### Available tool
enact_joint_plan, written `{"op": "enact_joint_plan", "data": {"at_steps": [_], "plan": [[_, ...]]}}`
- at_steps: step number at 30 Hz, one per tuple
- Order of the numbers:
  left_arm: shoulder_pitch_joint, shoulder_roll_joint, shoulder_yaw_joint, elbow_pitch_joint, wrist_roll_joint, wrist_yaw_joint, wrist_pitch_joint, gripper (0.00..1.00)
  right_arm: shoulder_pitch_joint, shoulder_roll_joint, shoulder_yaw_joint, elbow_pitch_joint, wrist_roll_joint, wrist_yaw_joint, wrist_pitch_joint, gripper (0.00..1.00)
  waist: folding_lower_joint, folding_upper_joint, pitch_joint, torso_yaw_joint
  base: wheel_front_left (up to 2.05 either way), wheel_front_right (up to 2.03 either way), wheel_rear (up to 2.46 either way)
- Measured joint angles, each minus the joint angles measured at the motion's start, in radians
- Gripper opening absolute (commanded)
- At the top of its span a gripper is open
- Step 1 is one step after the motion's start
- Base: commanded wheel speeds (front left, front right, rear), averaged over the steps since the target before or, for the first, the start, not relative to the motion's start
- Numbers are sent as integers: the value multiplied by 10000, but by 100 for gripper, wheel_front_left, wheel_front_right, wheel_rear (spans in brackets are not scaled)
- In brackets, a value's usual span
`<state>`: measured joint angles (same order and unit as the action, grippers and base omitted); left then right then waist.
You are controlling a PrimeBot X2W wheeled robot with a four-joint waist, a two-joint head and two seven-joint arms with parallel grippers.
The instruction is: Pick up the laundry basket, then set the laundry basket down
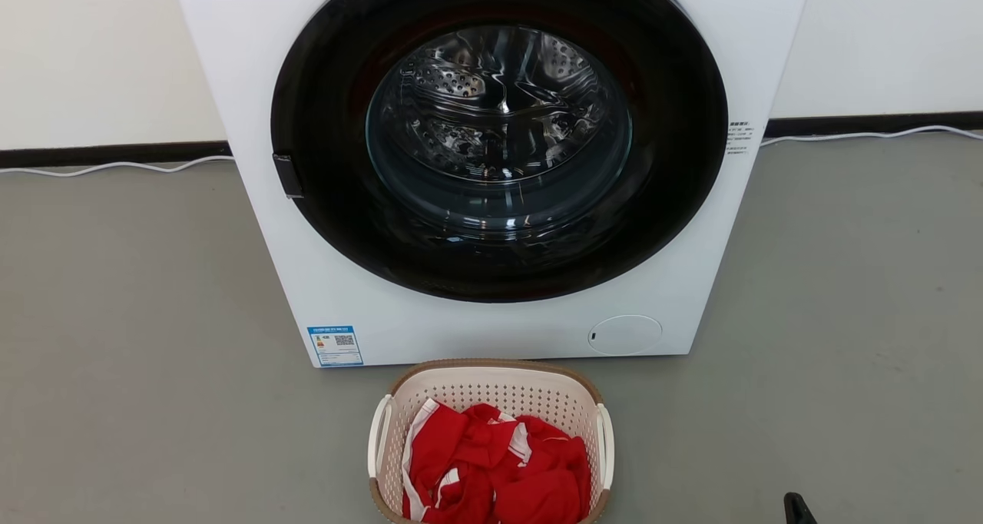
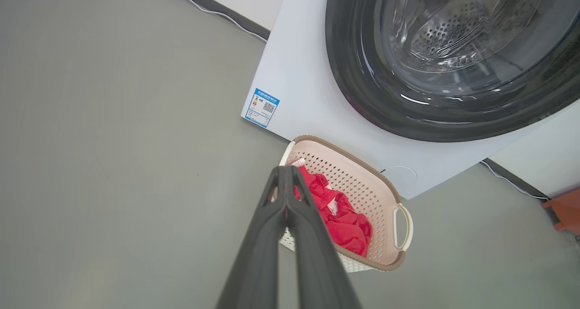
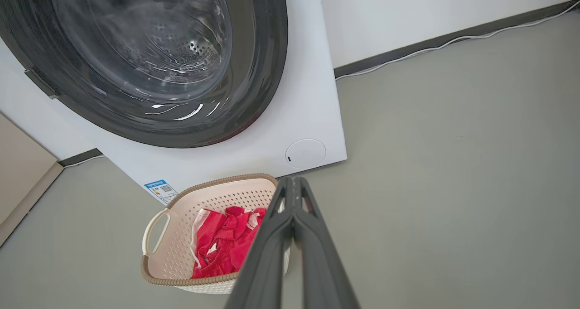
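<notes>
The laundry basket stands on the grey floor right in front of the washing machine, cream-white and perforated with a brown rim and white loop handles. A red and white cloth lies bunched inside it. My left gripper is shut with nothing in it, and hangs above the basket's left side, apart from it. My right gripper is also shut and empty, above the right side of the basket. Its dark tip pokes in at the bottom right of the head view.
The white washing machine with its round dark door closed stands just behind the basket. A white cable runs along the wall's foot. An orange-brown object sits at the far right, a beige panel at the left.
</notes>
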<state>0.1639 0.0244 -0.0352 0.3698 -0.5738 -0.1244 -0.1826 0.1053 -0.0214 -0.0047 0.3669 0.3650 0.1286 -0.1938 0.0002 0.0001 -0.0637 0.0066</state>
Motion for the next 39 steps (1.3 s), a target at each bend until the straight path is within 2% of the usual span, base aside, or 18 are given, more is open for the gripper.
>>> {"op": "enact_joint_plan", "data": {"at_steps": [39], "plan": [[-799, 21, 447, -353, -3825, 0, 1099, 0, -638, -21, -468, -337, 4617, -2, 1133, 0, -1, 0, 251, -25, 0, 0, 0]]}}
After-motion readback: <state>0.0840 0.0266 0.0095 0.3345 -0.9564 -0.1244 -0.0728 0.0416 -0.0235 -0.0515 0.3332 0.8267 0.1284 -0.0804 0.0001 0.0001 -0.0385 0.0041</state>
